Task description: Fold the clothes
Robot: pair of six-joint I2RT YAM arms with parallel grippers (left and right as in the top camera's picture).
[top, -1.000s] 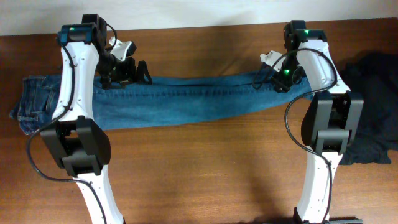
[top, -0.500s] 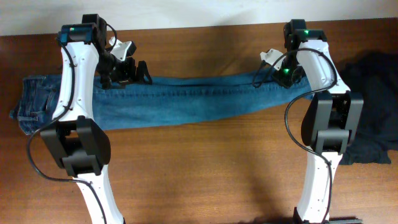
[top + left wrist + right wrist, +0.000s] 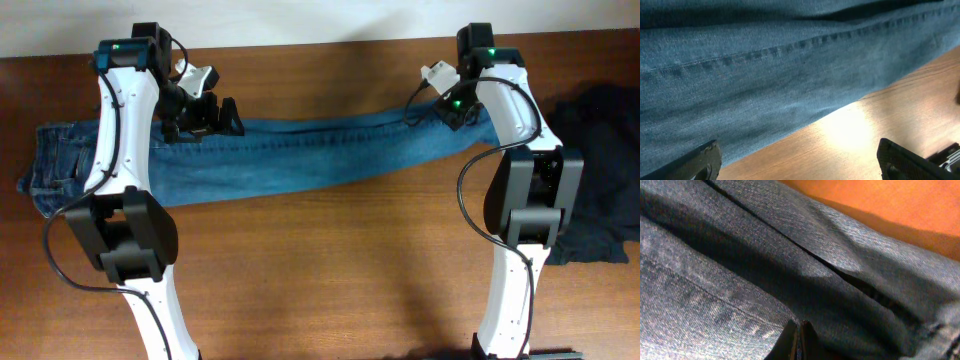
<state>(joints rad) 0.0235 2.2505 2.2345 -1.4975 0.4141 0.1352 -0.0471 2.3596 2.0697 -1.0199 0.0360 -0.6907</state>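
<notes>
One pair of blue jeans (image 3: 300, 160) and one black garment (image 3: 605, 170) are seen on a brown wooden table (image 3: 330, 270), worked by two white arms. The jeans are laid lengthwise, waistband at the far left, legs stretched to the right. Above the far edge of the jeans, left of centre, the left gripper (image 3: 232, 117) is held with its fingers spread wide; nothing is gripped, and whether denim is touched cannot be told. At the right end of the legs, the right gripper (image 3: 455, 108) is closed tight, with a fold of denim pinched between its fingertips. The black garment is heaped at the far right, apart from the jeans. Bare wood is left open along the whole near side, and a narrower strip beyond the jeans.
</notes>
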